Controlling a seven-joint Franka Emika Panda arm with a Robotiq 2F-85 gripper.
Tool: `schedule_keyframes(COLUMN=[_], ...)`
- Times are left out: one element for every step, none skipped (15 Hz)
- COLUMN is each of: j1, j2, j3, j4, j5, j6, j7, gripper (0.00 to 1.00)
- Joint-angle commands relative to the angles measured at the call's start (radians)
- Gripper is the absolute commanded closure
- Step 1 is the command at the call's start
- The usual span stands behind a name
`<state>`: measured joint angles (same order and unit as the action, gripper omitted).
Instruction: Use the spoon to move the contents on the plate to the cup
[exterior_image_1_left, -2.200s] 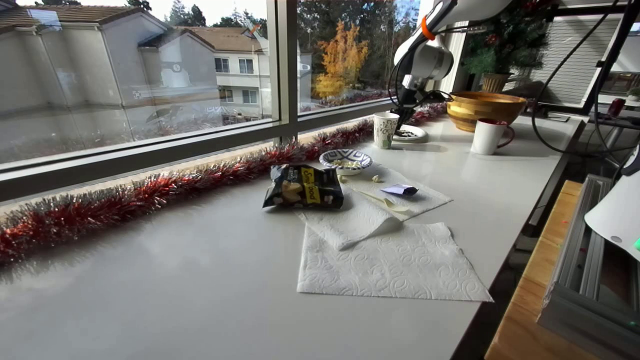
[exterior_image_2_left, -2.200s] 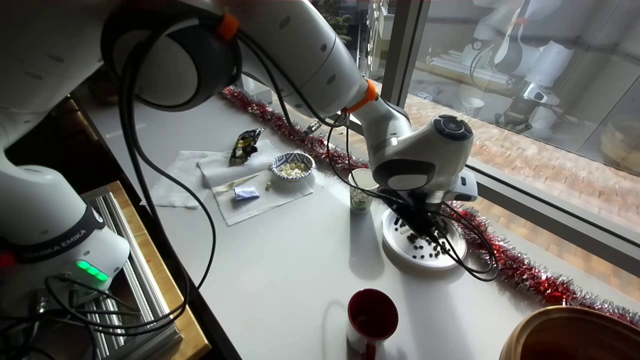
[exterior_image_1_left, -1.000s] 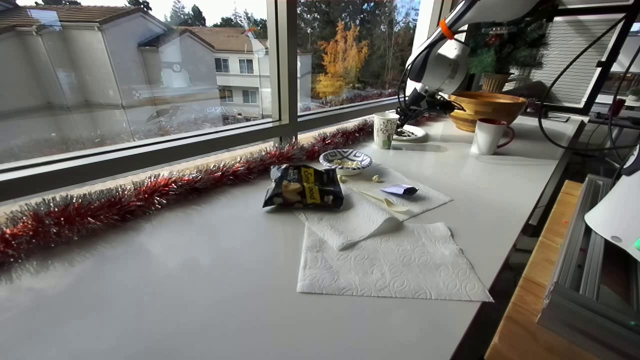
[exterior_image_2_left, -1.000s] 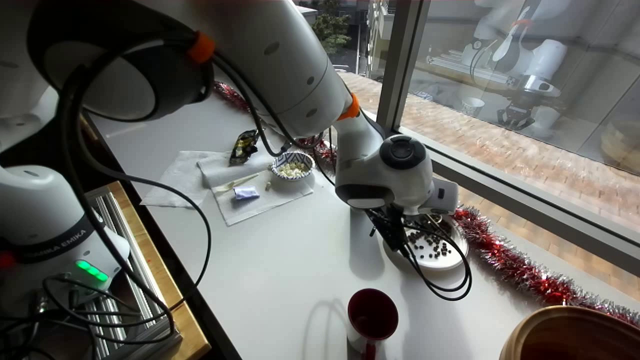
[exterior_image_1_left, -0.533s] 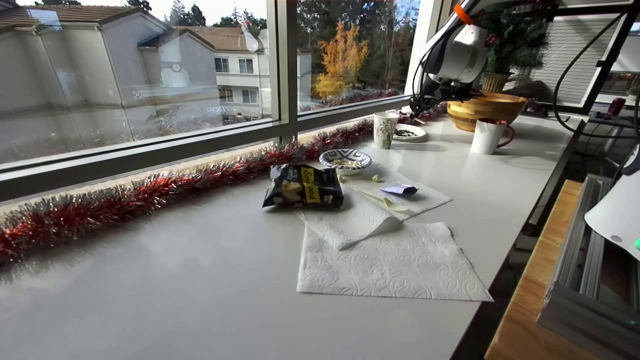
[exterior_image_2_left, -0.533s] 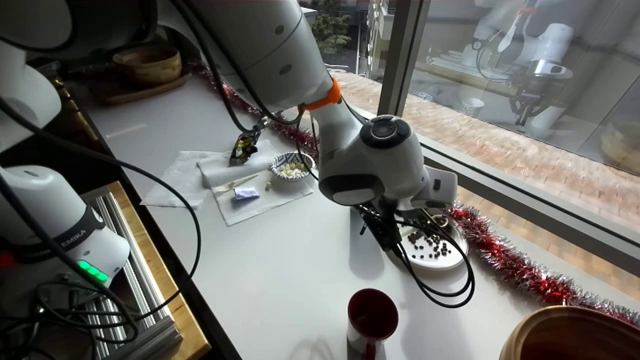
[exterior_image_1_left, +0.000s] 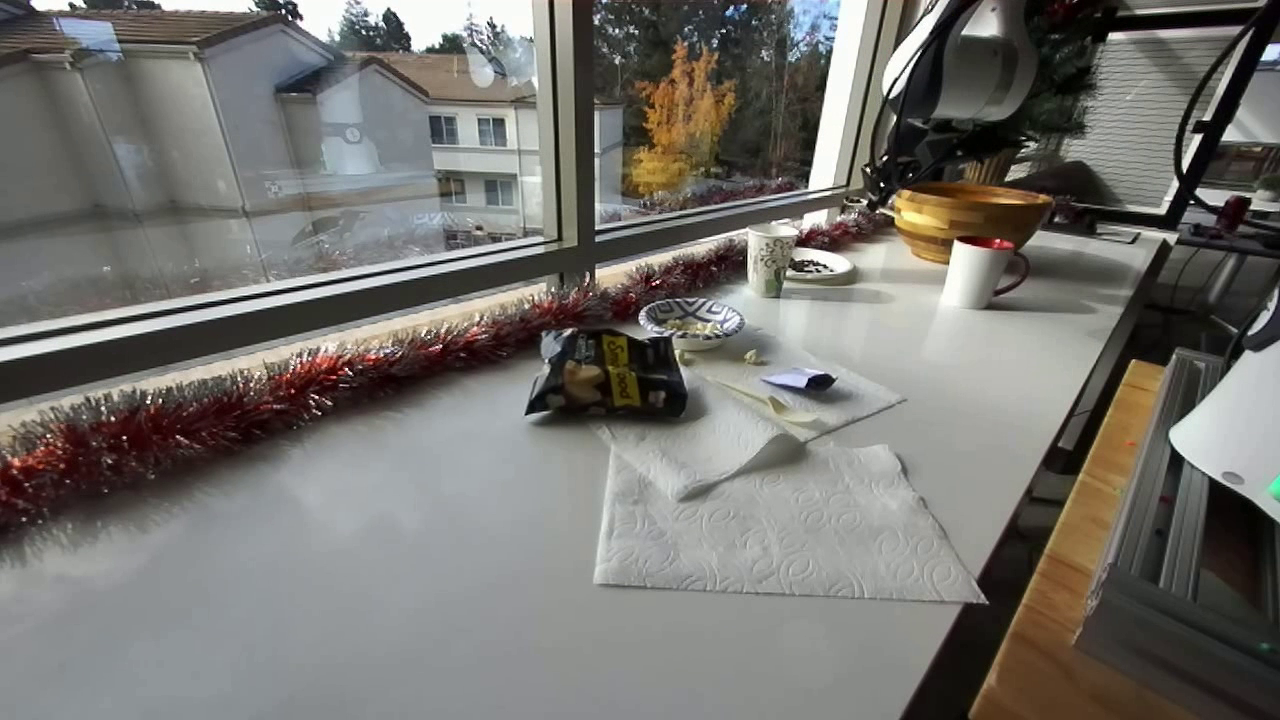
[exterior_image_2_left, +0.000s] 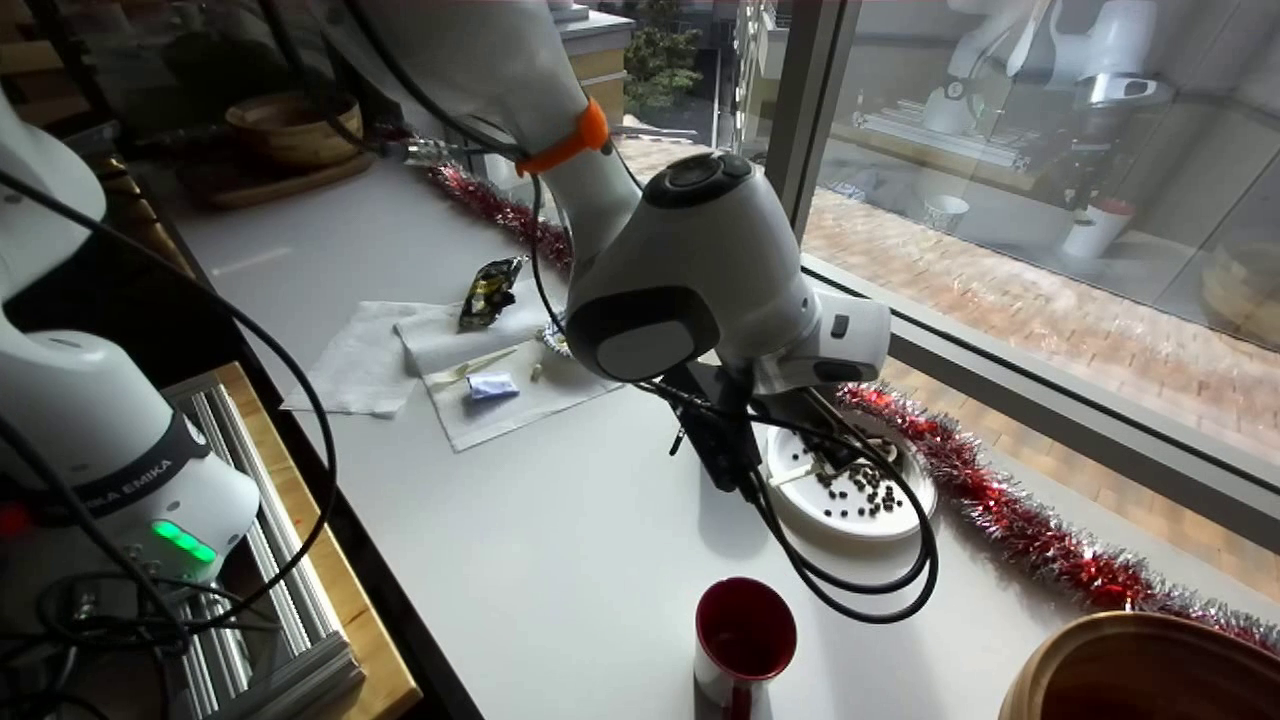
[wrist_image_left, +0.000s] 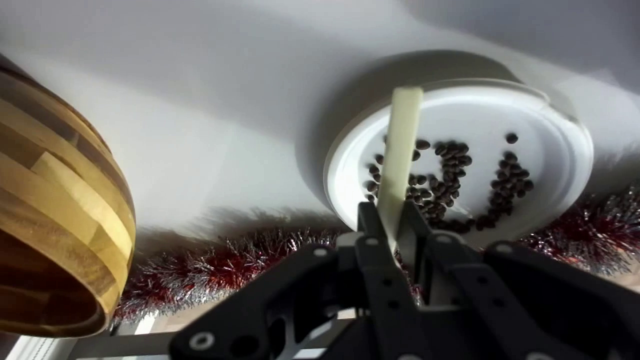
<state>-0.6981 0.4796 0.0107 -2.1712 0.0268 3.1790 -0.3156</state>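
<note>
The hand (wrist_image_left: 391, 222) is pinched nearly together, gripping the pale spoon (wrist_image_left: 402, 140) with little more than the handle between its tips. In the last couple of seconds hand and spoon have risen and drawn away from the plate (wrist_image_left: 550, 145), so a scooping stroke looks finished and the carry seems to be starting. Whether anything was gathered I cannot tell: the scoop end is hidden in the wrist view and unclear elsewhere. Many dark beans (wrist_image_left: 451, 172) lie in clumps on the plate, so more trips are likely. Near the plate stands a leaf-patterned paper cup (exterior_image_1_left: 771, 265); across the counter (exterior_image_1_left: 350, 560), a red-lined white mug (exterior_image_1_left: 972, 280). Either could be the task's target; the pictures do not settle it. The arm (exterior_image_2_left: 690, 270) blocks sight of the paper cup in an exterior view. The tall wooden bowl (wrist_image_left: 95, 200) and the tinsel garland (exterior_image_1_left: 300, 385) behind the plate leave less room to swing, and any tilt would probably spill a load. Farther off lies a snack bag (exterior_image_1_left: 607, 375), unlikely to interfere.
</note>
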Motion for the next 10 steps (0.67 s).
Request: schedule_keyframes(j1=[0.065,0.066,0.078,0.074,0.087,0.094,0.099,0.1,0.101,0.103], j2=[-0.136,-0.152,-0.18,-0.192,-0.208,-0.223,-0.234,-0.249,-0.258,-0.271], j3=[-0.097,-0.105,-0.131,-0.132,-0.159,-0.179,-0.195,-0.208,-0.218,-0.23], j4=[-0.125,-0.138,-0.162,-0.169,-0.182,-0.193,-0.202,-0.209,-0.215,-0.222], j5=[-0.03,-0.026,-0.026,-0.008,-0.02,-0.021,-0.016,-0.01,-0.002,0.0], j6=[-0.06,-0.078,-0.104,-0.127,-0.148,-0.173,-0.191,-0.208,-0.221,-0.237], j7=[0.058,0.057,0.055,0.038,0.051,0.049,0.049,0.047,0.045,0.043], gripper=[0.97,0.97,0.97,0.97,0.97,0.97,0.97,0.97,0.97,0.97])
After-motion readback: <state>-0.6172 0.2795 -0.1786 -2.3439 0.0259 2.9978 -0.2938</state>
